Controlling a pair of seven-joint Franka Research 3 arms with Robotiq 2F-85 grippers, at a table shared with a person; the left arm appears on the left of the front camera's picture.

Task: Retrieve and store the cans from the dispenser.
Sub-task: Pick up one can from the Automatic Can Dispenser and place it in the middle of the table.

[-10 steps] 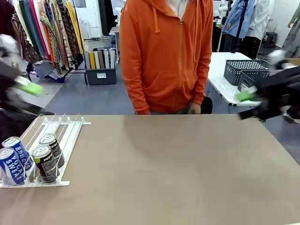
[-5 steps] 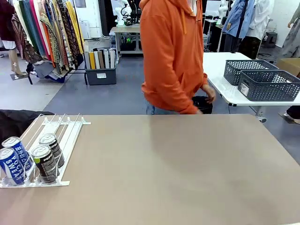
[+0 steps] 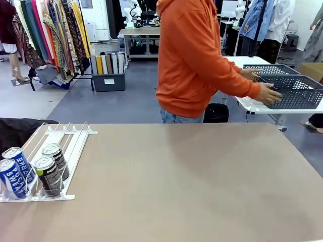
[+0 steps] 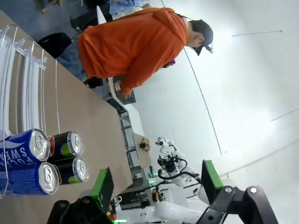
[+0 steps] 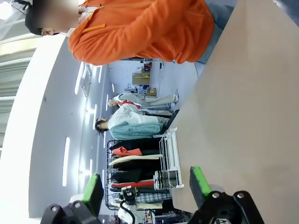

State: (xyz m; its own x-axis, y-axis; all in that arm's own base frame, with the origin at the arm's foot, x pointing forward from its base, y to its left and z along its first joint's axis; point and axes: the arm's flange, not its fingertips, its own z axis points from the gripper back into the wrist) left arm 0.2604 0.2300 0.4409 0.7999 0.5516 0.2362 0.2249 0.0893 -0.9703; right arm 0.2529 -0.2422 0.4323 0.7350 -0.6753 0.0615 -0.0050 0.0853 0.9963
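The white dispenser [image 3: 70, 132] lies at the table's left edge, and several cans stand at its near end. Two are blue-and-white [image 3: 12, 177] and two are dark [image 3: 49, 175]. In the left wrist view the cans [image 4: 67, 144] lie to the left on the dispenser rails [image 4: 23, 70], well apart from my left gripper [image 4: 156, 182], which is open and empty. My right gripper [image 5: 146, 186] is open and empty too, above the table, with the dispenser [image 5: 170, 151] far off.
A person in an orange hoodie [image 3: 197, 60] stands at the far side, turned to picture right, with both hands on dark grey baskets [image 3: 295, 93] on a white side table [image 3: 242, 75]. A black cloth [image 3: 15, 130] lies beyond the dispenser.
Both grippers, blurred at the left and right edges a second ago, have left the front view. The person has turned to picture right and reached for the baskets. The cans have not moved.
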